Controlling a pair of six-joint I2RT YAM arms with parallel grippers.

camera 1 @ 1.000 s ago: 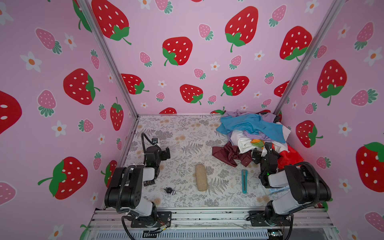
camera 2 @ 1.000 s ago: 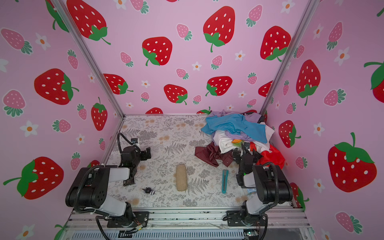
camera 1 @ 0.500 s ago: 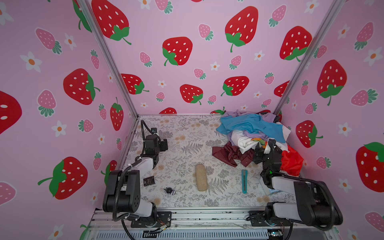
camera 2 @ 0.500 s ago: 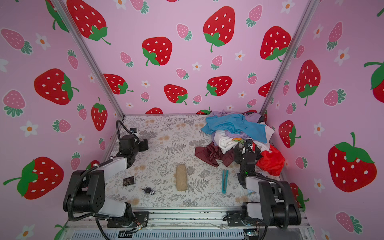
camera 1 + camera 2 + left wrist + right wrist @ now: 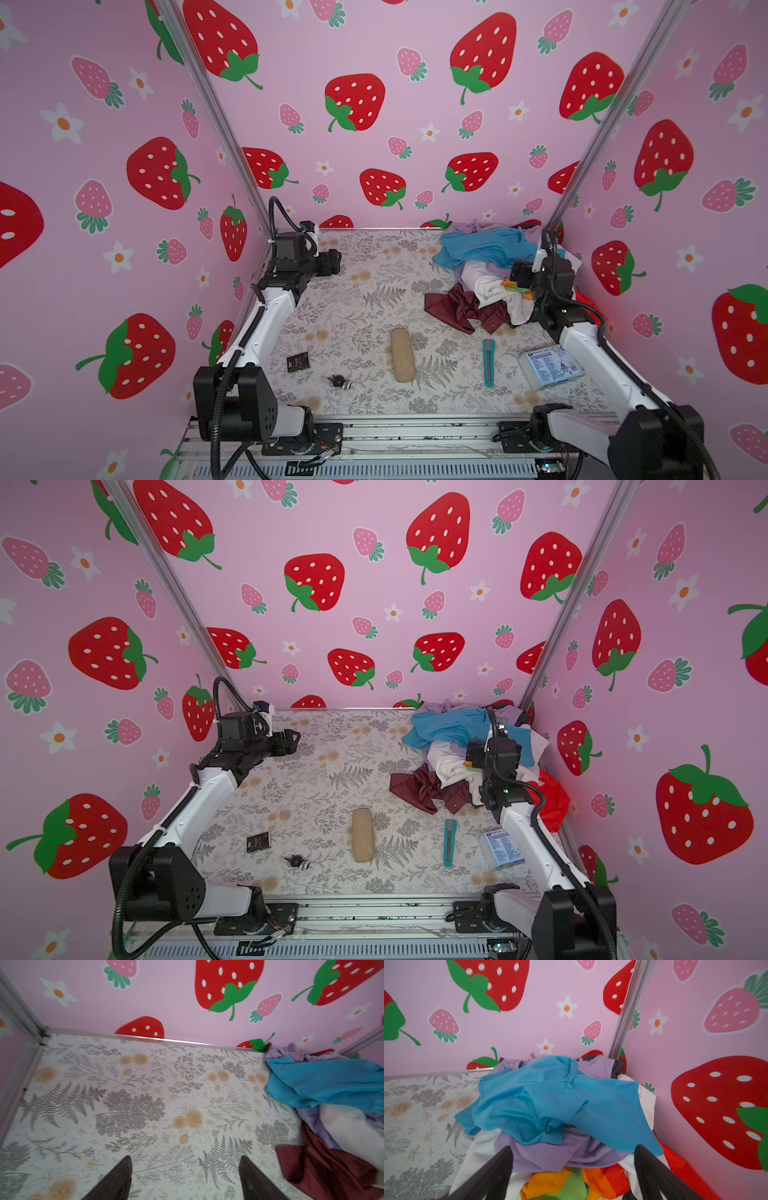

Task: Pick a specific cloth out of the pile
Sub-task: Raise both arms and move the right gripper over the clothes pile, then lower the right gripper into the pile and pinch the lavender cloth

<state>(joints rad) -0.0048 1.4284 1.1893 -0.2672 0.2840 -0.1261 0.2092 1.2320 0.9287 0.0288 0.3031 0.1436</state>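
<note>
We see a floral counter (image 5: 365, 299) inside strawberry-print walls. The pile (image 5: 486, 286) is heaped in its far right corner. A bright blue garment (image 5: 550, 1101) drapes over the top. The cloth (image 5: 550, 1157), pale lavender, lies under it, showing below the blue edge and again at the back by the wall. A maroon cloth (image 5: 453, 309) spills from the pile onto the counter. The right gripper (image 5: 573, 1147) hovers at the pile's near side, jaws spread and holding nothing, the lavender fold straight ahead. The left gripper (image 5: 185, 1159) hangs over bare counter at the far left, jaws apart, empty. Nearer lie a blue-white packet (image 5: 550, 365), a tan oblong block (image 5: 402, 355), a teal cutter (image 5: 489, 362) and a small black card (image 5: 298, 362).
</note>
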